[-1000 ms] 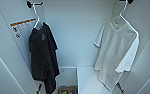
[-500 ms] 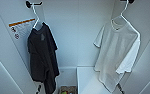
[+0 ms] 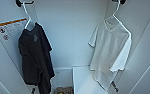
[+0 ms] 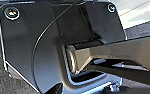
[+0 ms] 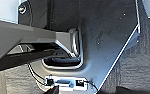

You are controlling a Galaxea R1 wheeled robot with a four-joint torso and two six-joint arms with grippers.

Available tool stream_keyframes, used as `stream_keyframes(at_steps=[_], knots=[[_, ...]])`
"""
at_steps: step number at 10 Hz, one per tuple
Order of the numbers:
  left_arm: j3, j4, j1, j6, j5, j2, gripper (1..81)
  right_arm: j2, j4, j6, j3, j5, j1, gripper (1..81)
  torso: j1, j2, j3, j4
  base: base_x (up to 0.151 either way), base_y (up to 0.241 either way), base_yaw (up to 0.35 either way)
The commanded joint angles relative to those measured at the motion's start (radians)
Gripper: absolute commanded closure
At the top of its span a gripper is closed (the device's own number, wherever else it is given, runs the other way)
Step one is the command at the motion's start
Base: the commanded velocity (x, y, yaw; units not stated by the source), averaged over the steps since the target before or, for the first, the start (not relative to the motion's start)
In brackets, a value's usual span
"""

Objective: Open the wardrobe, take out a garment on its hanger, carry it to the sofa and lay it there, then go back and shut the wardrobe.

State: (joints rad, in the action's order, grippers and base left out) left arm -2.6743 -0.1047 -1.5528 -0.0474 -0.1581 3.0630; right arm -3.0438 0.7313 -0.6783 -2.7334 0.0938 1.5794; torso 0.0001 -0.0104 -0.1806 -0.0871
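The wardrobe (image 3: 71,35) stands open; the white shirt (image 3: 111,52) hangs on its hanger (image 3: 114,15) from the right-hand peg. I judge the hook should be lifted clear of the peg, not tugged. My fingers stand open on both hands. Only I have moved a little since a second ago.

The wardrobe (image 3: 71,32) stands open, with white walls inside. At 11 o'clock a black peg (image 3: 22,3) sticks out of the left wall, and a hanger hooked on it carries a black T-shirt (image 3: 34,60). At 1 o'clock another peg (image 3: 118,1) holds a white hanger (image 3: 115,13) with the white T-shirt (image 3: 111,52). Down at 6 o'clock sits a low white shelf (image 3: 82,80); the white T-shirt's hem hangs just over it. A sticker (image 3: 12,27) with an orange stripe is stuck to the left wall, beside the black T-shirt.
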Motion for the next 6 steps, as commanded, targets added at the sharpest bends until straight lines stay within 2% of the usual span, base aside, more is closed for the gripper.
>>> stream_keyframes(at_steps=[1,2,3,4,5,6], knots=[[0.004,-0.010,0.019,-0.002,0.054,0.005,1.0,0.001,0.011,0.002,0.005,-0.042,-0.015,1.0,0.000,0.000,0.000,-0.092,0.000,0.000,0.000],[0.004,-0.010,0.021,-0.002,0.054,0.004,1.0,0.001,0.014,0.002,0.006,-0.042,-0.015,1.0,0.000,0.000,0.000,-0.126,0.000,0.000,0.000],[0.005,-0.010,0.022,-0.002,0.052,0.002,1.0,0.001,0.014,0.002,0.006,-0.042,-0.015,1.0,0.000,0.000,0.000,-0.065,0.000,0.000,0.000],[0.010,-0.012,0.023,0.000,0.052,-0.009,1.0,0.001,0.014,0.002,0.005,-0.042,-0.012,1.0,0.000,0.000,0.039,-0.094,0.000,0.000,0.000],[0.011,-0.012,0.026,-0.002,0.049,-0.013,1.0,0.001,0.016,0.002,0.005,-0.042,-0.012,1.0,0.000,0.000,0.100,-0.115,0.000,0.000,0.000],[0.011,-0.013,0.029,-0.002,0.049,-0.018,1.0,0.001,0.014,0.002,0.003,-0.042,-0.012,1.0,0.000,0.000,0.105,-0.122,0.000,0.000,0.000]])
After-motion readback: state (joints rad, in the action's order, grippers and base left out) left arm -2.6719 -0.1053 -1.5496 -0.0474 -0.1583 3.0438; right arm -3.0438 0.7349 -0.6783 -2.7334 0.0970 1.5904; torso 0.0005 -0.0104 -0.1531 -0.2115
